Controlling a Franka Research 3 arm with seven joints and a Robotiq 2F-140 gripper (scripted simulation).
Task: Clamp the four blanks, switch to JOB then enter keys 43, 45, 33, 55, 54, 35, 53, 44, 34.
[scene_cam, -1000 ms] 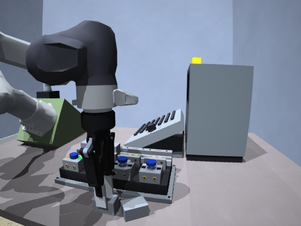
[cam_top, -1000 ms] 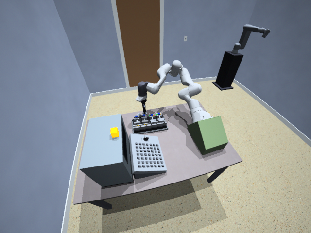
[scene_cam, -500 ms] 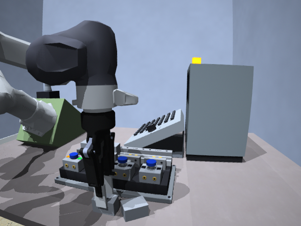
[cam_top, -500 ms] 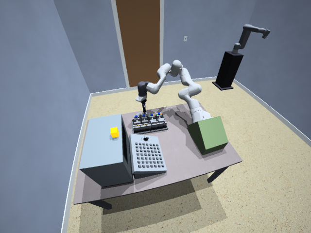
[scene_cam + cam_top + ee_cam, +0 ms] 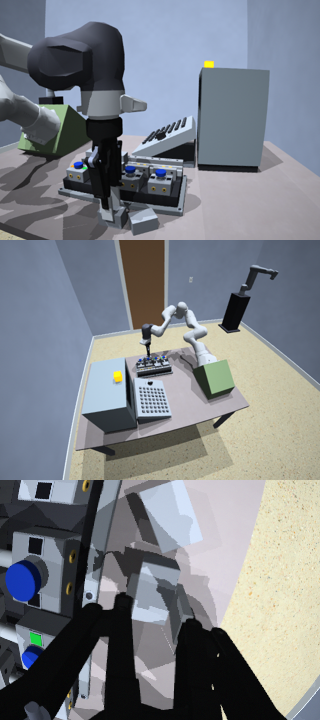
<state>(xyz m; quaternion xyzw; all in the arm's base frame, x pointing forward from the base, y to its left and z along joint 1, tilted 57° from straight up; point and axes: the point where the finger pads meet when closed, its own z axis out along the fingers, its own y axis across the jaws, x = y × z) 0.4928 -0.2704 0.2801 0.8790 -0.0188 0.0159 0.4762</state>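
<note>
"What's the room like?"
"Blue-grey walls point(image 5: 87, 278) point(image 5: 155, 38), speckled beige floor point(image 5: 271, 369) point(image 5: 280, 555), mauve-grey tabletop point(image 5: 180, 400) point(image 5: 232, 196) point(image 5: 235, 510)."
"And the dark 4-station vise fixture point(image 5: 155, 374) point(image 5: 155, 199) point(image 5: 102, 530)?"
"2 grey blanks sit in it, at the stations with lit green lenses. The amber cube lamp point(image 5: 117, 376) point(image 5: 208, 64) glows."
"The black 2-finger gripper point(image 5: 148, 354) point(image 5: 111, 206) point(image 5: 154, 591)?"
"Partly closed, pinching 1 grey rectangular blank point(image 5: 117, 219) point(image 5: 152, 590) beside the fixture; 1 loose pale-grey block point(image 5: 143, 220) point(image 5: 172, 517) lies near it."
</note>
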